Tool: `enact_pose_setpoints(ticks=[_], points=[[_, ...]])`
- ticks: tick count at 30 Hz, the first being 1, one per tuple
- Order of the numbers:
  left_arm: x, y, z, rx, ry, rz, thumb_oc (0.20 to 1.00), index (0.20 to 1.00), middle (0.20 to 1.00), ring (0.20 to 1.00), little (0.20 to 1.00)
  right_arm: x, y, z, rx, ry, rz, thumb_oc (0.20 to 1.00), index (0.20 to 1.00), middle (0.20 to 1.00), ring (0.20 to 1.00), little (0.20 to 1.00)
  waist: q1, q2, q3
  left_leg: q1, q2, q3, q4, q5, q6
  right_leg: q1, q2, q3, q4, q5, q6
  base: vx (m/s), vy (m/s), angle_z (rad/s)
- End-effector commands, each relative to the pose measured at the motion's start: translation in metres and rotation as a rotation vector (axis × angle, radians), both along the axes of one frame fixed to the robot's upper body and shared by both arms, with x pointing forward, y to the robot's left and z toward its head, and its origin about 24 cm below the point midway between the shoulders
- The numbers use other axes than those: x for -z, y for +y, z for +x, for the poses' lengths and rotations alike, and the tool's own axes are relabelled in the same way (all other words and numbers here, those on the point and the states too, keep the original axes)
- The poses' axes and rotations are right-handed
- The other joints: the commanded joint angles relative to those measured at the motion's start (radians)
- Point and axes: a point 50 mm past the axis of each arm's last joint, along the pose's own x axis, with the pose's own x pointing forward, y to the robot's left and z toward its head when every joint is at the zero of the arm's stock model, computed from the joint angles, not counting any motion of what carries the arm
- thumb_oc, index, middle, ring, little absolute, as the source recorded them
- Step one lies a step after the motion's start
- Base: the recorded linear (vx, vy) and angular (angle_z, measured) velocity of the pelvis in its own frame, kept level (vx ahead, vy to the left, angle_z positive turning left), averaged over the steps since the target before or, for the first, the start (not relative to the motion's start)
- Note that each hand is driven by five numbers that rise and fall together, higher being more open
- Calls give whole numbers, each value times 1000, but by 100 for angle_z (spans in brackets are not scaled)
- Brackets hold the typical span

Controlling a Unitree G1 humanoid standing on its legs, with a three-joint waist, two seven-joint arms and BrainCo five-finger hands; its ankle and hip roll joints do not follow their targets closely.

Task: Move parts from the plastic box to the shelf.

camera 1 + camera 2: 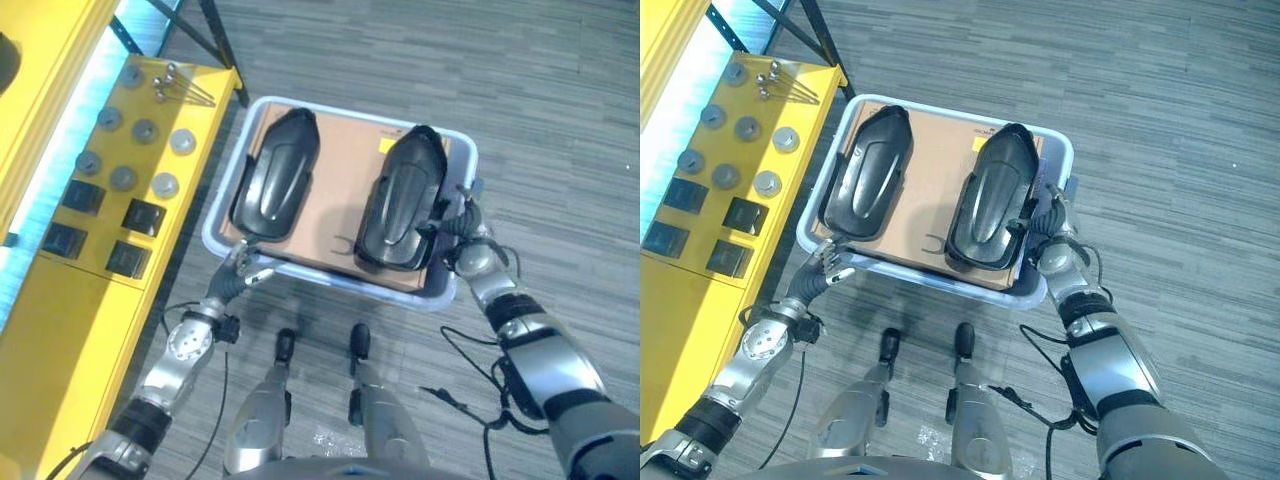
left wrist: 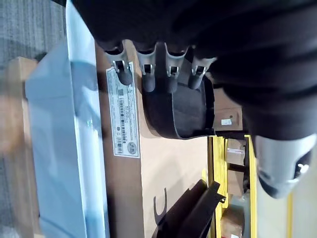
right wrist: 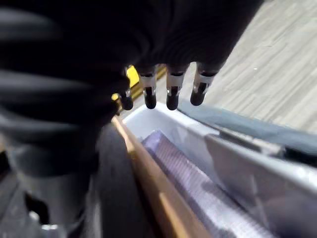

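A pale blue plastic box stands on the floor with a brown cardboard box inside it. Two long black moulded parts lie on the cardboard box: one on the left, one on the right. My left hand is at the box's near left corner, fingers straight and reaching over the rim toward the left part. At the box's right wall, beside the right part's near end, my right hand is held with fingers extended over the rim, holding nothing.
The yellow shelf runs along the left, carrying several grey round parts, black square parts and some bolts. A black stand leg rises behind the shelf. Grey carpet surrounds the box.
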Motion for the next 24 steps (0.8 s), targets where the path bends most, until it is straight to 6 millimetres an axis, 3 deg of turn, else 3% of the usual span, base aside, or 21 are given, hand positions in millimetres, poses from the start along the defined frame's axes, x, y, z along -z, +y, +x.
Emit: enact_pose_setpoints(ticks=[1, 2, 3, 11, 13, 16, 17, 20, 24], points=[[-15, 2, 1, 35, -80, 8, 1000, 1000, 1000, 1000, 1000, 10, 13, 3, -82, 98, -12, 520, 520, 520, 520, 520, 4, -62, -24, 7, 16, 20, 71, -140, 8, 43, -96, 79, 25, -126, 103, 0, 0, 0], [-15, 3, 1, 34, -80, 8, 1000, 1000, 1000, 1000, 1000, 9, 13, 4, -83, 97, -11, 520, 520, 520, 520, 520, 4, -62, -24, 7, 16, 20, 71, -141, 8, 43, -96, 79, 25, -126, 102, 0, 0, 0], [-15, 2, -1, 53, -80, 20, 1000, 1000, 1000, 1000, 1000, 23, 9, 0, -75, 194, -7, 200, 200, 200, 200, 200, 9, -61, -27, 8, 15, 16, 71, -140, 7, 48, -98, 75, 23, -126, 103, 0, 0, 0], [-15, 8, -3, 36, -74, 23, 1000, 1000, 1000, 1000, 1000, 50, -3, -19, -10, 256, 43, 200, 200, 200, 200, 200, 14, -60, -48, 40, 13, 15, 71, -153, 10, 83, -102, 66, 20, -139, 106, 3, -1, 7], [-14, 18, -5, 2, -72, 33, 1000, 1000, 1000, 1000, 1000, 61, -9, -33, -7, 244, 47, 200, 200, 200, 200, 200, 7, -68, -66, 55, 15, 18, 77, -164, 12, 101, -101, 65, 21, -145, 105, 0, 0, 0], [-14, 21, -7, -12, -69, 37, 1000, 1000, 1000, 1000, 1000, 63, -10, -38, -16, 229, 47, 200, 200, 200, 200, 200, 5, -72, -74, 62, 16, 20, 79, -168, 12, 109, -100, 63, 20, -147, 106, 5, -12, -1], [-17, 30, -7, -41, -84, 65, 1000, 1000, 1000, 1000, 1000, 66, -18, -49, -28, 220, 35, 200, 200, 200, 200, 200, -2, -82, -91, 78, 21, 23, 83, -177, 10, 125, -101, 57, 20, -153, 108, 29, -46, 0], [-33, 51, -9, -85, -162, 182, 1000, 1000, 1000, 1000, 1000, 58, -40, -64, -34, 186, -16, 200, 200, 200, 200, 200, -8, -93, -122, 118, 29, 30, 84, -191, 8, 159, -102, 46, 24, -166, 109, 48, -34, 0], [-57, 72, -8, -154, -265, 260, 1000, 1000, 1000, 1000, 1000, 23, -58, -73, -78, 57, -126, 200, 200, 200, 200, 200, -23, -105, -164, 187, 41, 56, 57, -190, 4, 202, -102, 45, 33, -181, 113, 23, -11, -8]])
